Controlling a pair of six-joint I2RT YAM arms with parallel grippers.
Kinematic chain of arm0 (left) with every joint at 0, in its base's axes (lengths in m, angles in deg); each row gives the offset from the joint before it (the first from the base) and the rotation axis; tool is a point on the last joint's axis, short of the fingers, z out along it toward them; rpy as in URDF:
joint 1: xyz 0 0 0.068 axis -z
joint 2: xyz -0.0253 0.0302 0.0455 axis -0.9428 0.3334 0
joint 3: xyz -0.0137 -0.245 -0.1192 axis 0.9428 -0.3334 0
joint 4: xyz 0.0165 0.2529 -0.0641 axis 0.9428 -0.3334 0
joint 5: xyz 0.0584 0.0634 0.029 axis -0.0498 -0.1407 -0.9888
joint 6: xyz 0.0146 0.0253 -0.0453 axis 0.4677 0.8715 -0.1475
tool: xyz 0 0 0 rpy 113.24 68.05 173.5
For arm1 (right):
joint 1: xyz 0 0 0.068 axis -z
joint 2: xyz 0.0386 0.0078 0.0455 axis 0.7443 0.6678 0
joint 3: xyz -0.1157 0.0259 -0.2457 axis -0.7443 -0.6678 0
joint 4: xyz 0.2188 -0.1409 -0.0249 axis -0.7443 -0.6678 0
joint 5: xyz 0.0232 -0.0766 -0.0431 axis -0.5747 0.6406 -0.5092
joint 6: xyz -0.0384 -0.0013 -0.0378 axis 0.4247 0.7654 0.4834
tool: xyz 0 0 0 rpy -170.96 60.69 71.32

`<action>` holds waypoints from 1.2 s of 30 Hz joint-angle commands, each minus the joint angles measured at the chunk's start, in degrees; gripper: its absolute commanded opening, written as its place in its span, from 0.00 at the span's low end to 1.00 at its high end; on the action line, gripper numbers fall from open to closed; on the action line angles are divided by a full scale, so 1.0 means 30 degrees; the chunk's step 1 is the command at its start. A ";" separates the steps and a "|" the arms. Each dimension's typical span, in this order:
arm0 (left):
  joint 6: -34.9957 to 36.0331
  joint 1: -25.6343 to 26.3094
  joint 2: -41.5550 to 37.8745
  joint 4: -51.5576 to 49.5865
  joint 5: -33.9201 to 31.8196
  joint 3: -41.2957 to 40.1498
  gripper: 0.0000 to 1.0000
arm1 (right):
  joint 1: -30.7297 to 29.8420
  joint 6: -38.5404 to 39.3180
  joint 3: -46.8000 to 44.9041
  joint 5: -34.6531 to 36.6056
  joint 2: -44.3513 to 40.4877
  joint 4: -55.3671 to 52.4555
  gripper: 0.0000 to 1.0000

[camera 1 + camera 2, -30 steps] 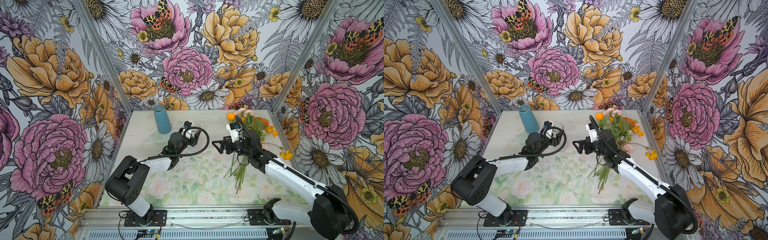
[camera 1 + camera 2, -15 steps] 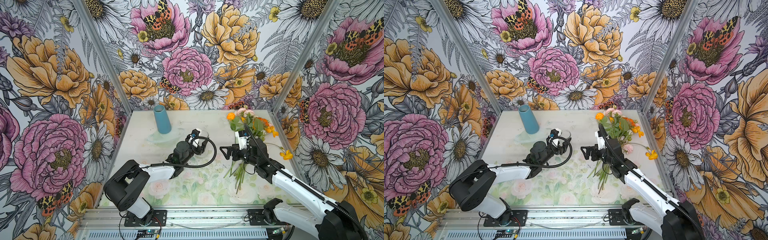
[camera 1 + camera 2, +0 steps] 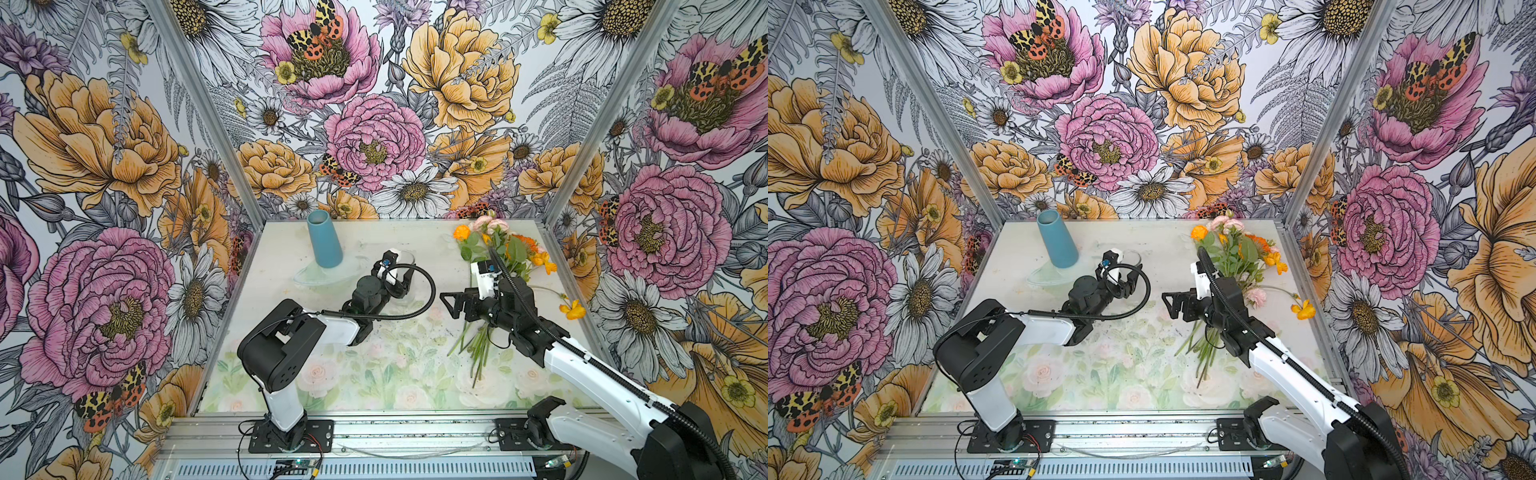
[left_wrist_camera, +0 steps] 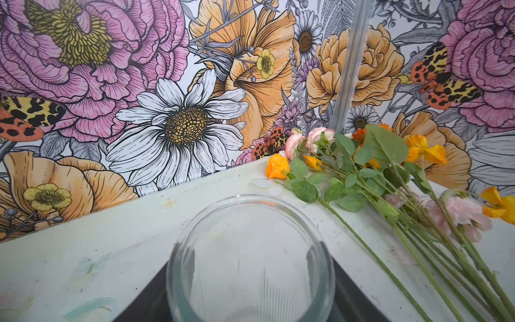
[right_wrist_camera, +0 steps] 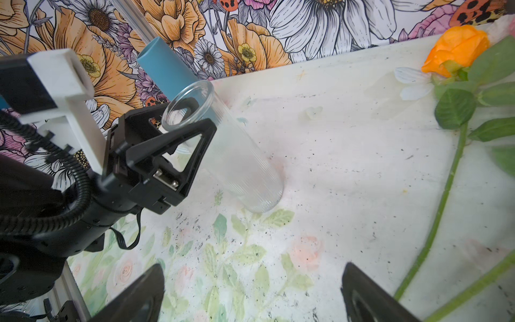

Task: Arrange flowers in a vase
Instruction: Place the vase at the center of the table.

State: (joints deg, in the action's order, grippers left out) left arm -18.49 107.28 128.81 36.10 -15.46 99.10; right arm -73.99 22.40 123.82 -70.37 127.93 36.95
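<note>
The left gripper point(image 5: 195, 114) is clamped round a clear ribbed glass cylinder vase point(image 5: 239, 167) just below its rim, a black finger point(image 5: 167, 140) on each side, and the vase's base appears to rest on the table; the right gripper point(image 5: 252, 292) stands wide apart and holds nothing, hovering above the table just beside the green stems; the flowers point(image 3: 515, 249), cut stems with orange, yellow and pale pink heads, lie bunched in the far right corner, heads toward the back wall, the right arm crossing over them; a teal tapered vase point(image 3: 324, 243) stands near the back left; the pale tabletop point(image 3: 415, 249), painted with faint roses and leaves, is flecked with dark specks; three walls point(image 3: 104, 166) papered with giant pink, orange and white blooms enclose it, with aluminium posts point(image 3: 208, 116) at the corners.
</note>
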 commanded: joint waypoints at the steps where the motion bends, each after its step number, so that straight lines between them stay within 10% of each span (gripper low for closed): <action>1: -0.0123 -0.0552 0.0437 0.1454 0.0367 0.1233 0.51 | 0.0200 0.0080 0.0287 0.0425 -0.0011 0.0035 1.00; 24: -0.1283 0.0968 -0.1840 -0.2529 0.0584 0.0810 0.54 | 0.0488 0.0264 0.0772 0.0581 0.1324 0.0207 0.99; 36: -0.0311 0.1168 -0.1873 -0.0687 0.0780 -0.0399 0.84 | 0.0549 0.0136 0.0505 0.0773 0.1008 0.0299 1.00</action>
State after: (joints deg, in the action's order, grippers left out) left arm -20.45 110.44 125.36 30.37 -13.64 98.86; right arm -72.77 22.42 124.30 -69.04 131.64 37.00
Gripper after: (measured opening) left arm 0.818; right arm 0.995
